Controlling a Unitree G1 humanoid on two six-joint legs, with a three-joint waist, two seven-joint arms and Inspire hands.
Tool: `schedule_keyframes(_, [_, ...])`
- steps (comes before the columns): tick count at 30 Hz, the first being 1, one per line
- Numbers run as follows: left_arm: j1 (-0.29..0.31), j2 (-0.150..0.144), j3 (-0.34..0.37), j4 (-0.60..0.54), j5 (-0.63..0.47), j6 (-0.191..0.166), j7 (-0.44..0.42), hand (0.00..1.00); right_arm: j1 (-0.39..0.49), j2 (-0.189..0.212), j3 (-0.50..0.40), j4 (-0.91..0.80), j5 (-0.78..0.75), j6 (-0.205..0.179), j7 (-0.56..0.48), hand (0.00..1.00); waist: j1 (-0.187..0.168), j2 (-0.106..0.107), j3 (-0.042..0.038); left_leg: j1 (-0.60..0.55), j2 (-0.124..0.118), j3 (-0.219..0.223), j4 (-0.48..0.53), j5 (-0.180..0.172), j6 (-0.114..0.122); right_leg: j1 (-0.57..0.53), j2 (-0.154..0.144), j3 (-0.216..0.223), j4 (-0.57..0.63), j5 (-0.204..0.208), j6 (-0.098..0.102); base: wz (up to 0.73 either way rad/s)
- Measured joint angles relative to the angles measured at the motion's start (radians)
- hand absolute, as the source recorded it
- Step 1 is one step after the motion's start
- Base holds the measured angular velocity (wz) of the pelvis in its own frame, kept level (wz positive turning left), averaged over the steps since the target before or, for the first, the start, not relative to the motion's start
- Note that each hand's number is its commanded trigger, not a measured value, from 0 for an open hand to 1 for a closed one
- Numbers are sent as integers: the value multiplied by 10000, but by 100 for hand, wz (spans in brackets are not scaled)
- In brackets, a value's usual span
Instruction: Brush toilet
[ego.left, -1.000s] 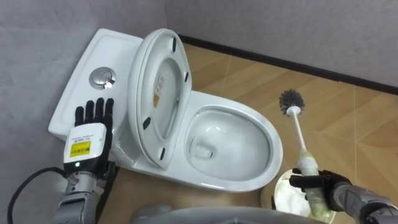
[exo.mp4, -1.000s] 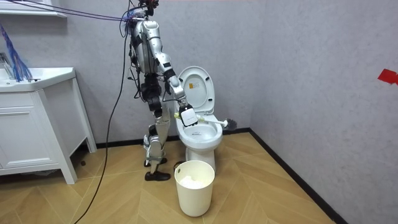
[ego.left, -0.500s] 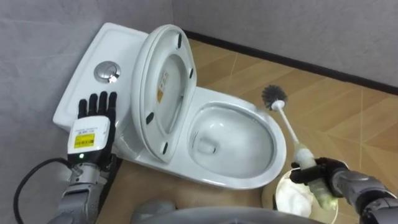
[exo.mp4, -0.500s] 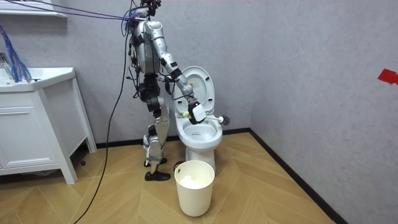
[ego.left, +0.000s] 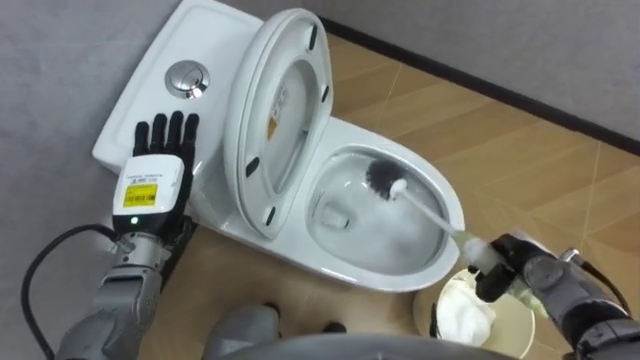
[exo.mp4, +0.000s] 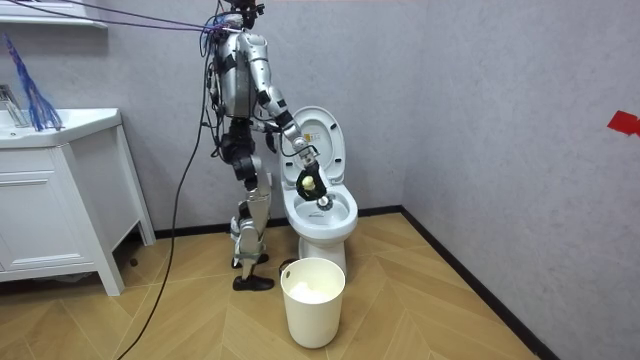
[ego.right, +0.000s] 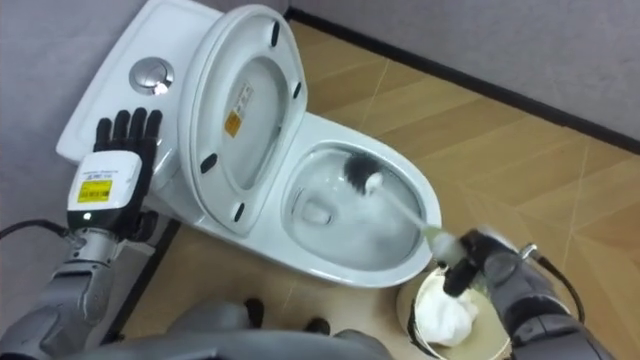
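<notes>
Your toilet brush (ego.left: 420, 204) is down in the toilet bowl (ego.left: 360, 272). Its dark bristle head is against the far inner wall and its white handle slants out over the right rim. The right hand (ego.left: 510, 262) holds the end of that handle with its fingers wrapped round it, just past the rim and above the white waste bin (exo.mp4: 312, 305), which has crumpled white material inside.

The seat and lid (ego.left: 285, 110) stand raised together on the left of the bowl, leaning towards the cistern (ego.left: 160, 90) with its round chrome flush button (ego.left: 188, 77).

Your left hand (ego.left: 155, 180) is up at the near end of the cistern, left of the lid. Its fingers are straight and together and hold nothing. You cannot tell whether it touches the porcelain.

In the room view the robot stands upright at the toilet's side, on the room view's left. A white vanity cabinet (exo.mp4: 60, 200) stands well apart, further left.
</notes>
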Motion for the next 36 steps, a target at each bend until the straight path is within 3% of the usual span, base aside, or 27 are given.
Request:
schedule_keyframes(5, [-264,21,2,62,0,-12,36,0,166,-3,202,-591,-855,-24,-17,100,43,-75,-1,-231,27,2,77,0,-3,-296,-17,21,168,-21,-52,-1])
schedule_keyframes(8, [-532,22,2,280,0,-203,92,0,382,-12,201,-1112,-1750,-44,-50,100,66,-122,14,-331,28,0,82,26,-41,-441,-36,22,270,-6,-71,0])
schedule_keyframes(11, [-621,28,2,434,-2,-252,147,0,612,-15,205,-1445,-2224,-242,-67,100,59,-132,10,-382,30,-23,172,27,-43,-443,-29,17,272,14,-76,1])
schedule_keyframes(17, [-884,27,0,801,-1,-440,209,0,940,-39,207,-1604,-3101,-342,-173,100,62,-88,-2,-462,40,-54,234,28,-46,-467,-13,-39,275,34,-100,2])
schedule_keyframes(22, [-1060,17,-60,859,0,-479,196,0,901,-168,206,-1433,-3164,-425,-439,100,33,71,57,-736,36,-131,426,34,-57,-579,-46,-217,328,38,-117,7])
schedule_keyframes(27, [-1519,17,-152,930,-3,-634,209,0,256,-299,246,-734,-3182,-440,-710,100,66,299,167,-1468,6,-313,903,33,-58,-1300,-207,-413,938,-132,-196,9])
schedule_keyframes(31, [-1794,18,-356,922,-64,-628,427,0,-822,-438,859,-12,-3029,-440,-848,100,162,362,224,-2094,-29,-380,1284,30,-65,-1971,-383,-520,1560,-321,-283,10])
schedule_keyframes(36, [-2185,39,-802,772,-87,-629,609,0,-1668,-867,1725,404,-2659,-354,-1290,100,616,609,334,-3005,-69,-585,1917,3,-105,-2644,-497,-832,2040,-445,-362,17])
